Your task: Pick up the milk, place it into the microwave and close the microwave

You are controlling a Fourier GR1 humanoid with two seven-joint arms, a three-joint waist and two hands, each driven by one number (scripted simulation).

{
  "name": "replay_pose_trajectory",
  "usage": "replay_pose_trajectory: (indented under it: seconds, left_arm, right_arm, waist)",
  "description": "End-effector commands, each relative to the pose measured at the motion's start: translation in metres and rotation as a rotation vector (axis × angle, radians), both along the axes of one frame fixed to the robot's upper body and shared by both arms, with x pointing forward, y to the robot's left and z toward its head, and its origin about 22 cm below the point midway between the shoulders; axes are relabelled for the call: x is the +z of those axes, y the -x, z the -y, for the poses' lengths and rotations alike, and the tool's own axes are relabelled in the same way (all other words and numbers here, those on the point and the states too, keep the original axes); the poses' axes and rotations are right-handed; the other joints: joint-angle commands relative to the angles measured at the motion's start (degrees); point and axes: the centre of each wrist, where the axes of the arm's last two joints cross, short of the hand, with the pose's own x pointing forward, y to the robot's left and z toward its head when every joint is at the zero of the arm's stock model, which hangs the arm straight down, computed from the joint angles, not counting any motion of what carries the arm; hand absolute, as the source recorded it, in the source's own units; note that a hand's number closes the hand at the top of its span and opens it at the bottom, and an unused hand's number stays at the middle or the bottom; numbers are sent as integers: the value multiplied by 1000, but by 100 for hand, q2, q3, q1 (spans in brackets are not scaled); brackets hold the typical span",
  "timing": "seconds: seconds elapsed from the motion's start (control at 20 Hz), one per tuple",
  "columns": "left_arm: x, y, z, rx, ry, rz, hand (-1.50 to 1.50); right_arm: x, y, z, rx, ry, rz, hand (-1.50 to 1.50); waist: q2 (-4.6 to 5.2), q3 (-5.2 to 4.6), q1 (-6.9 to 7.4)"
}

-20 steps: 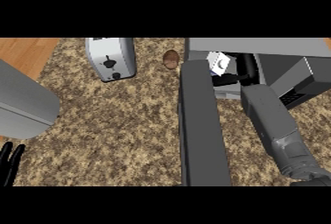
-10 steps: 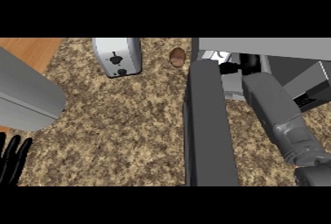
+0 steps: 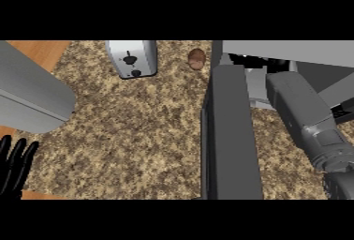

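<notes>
At your lower left: your left hand (image 3: 15, 165) rests at the view's edge, fingers straight and spread, holding nothing.
Right arm: your grey right forearm (image 3: 304, 119) runs from the lower right corner up into the microwave (image 3: 290, 51); its hand is hidden inside, so you cannot tell whether the fingers are curled or straight.
Milk: you cannot make it out; only dark shapes show at the microwave's mouth past the end of the forearm.
Microwave door: the door (image 3: 232, 136) stands open, a long dark grey slab running down the view just left of the forearm.
Counter: a speckled brown stone counter (image 3: 131, 126) carries a toaster (image 3: 132, 57) at the top and a small brown potato-like lump (image 3: 197, 58) beside the microwave's corner.
Room: a large grey block (image 3: 31, 96) overhangs the left side, with orange wood floor (image 3: 41, 47) beyond the counter's edge.
Change: against half a second ago, your forearm reaches deeper into the microwave, and the toaster and counter sit further right in the view.
</notes>
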Motion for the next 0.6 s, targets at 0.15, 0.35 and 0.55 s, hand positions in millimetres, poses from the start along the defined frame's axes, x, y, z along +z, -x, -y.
replay_pose_trajectory:
  seconds: [0.15, 0.35, 0.55]
  left_arm:
    - [-2, -8, 5, -15, -35, -12, -150]
    - [-1, -13, 8, -12, -52, -8, -150]
    - [1, -15, 10, -52, -76, -7, -150]
  right_arm:
    - [-1, 0, -1, -145, 238, 47, -150]
    - [2, -1, 6, -173, 251, 43, -150]
    - [-10, 2, -11, -151, 189, -62, -150]
  waist:
    - [84, -13, 177]
    - [121, 0, 196]
    - [131, 10, 288]
